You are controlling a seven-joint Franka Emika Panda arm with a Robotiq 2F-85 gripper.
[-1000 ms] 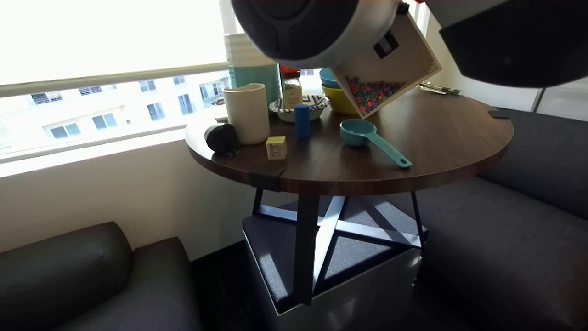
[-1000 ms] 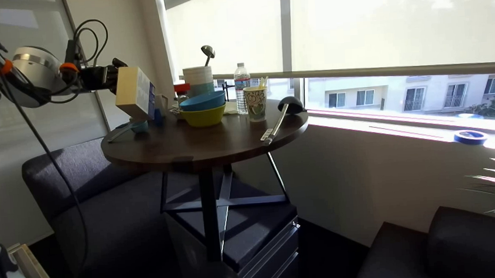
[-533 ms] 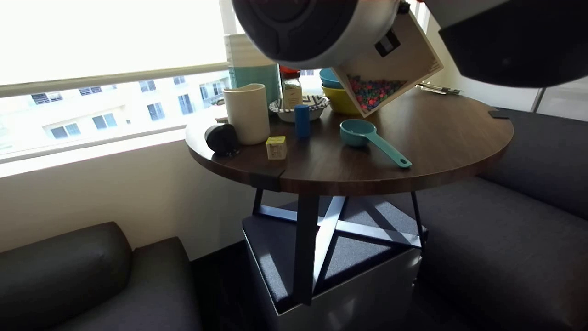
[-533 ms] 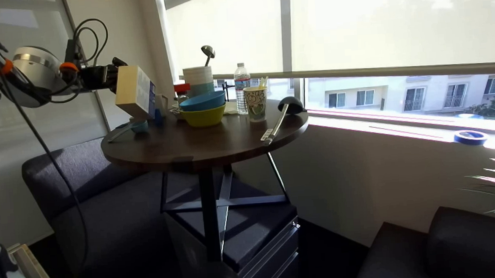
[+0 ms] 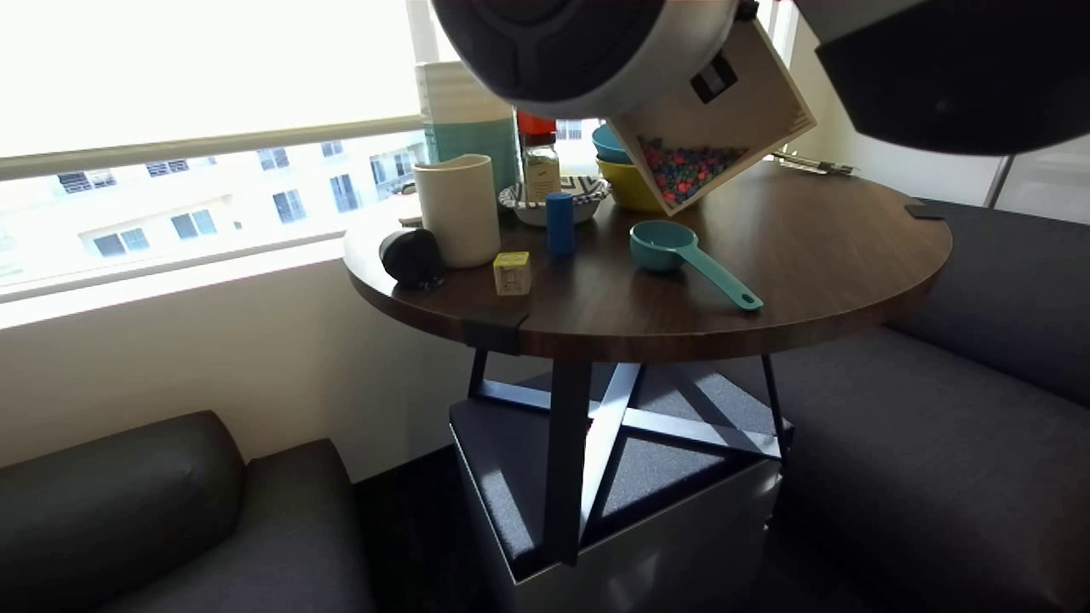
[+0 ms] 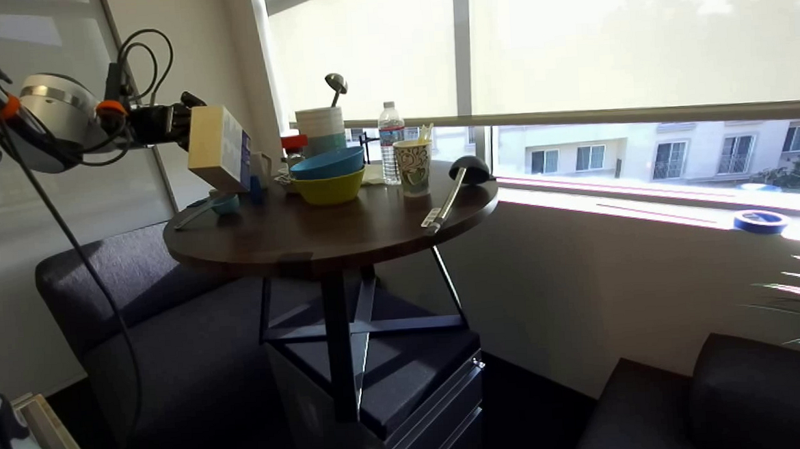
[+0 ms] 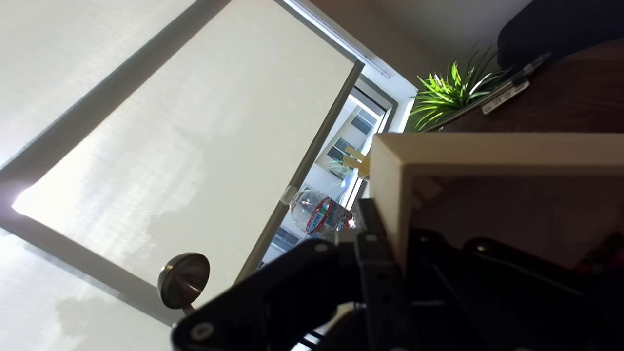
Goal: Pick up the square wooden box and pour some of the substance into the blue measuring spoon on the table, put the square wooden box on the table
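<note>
**With gripper (image 7: 397,229) clenched on square wooden box (image 5: 724,123)**

Held tilted, in an exterior view, just above blue measuring spoon (image 5: 668,258) on table (image 5: 834,247), with steep diagonal and lowest corner pointing down; showing multicoloured bits (image 5: 688,170) inside. Shows pale outer wall (image 6: 207,140), in an exterior view, with contents hidden. Nipped, in wrist view, by one wall between fingers (image 7: 375,282).

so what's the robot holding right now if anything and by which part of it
The pale square wooden box, by one side wall, clamped in the black gripper.
</note>
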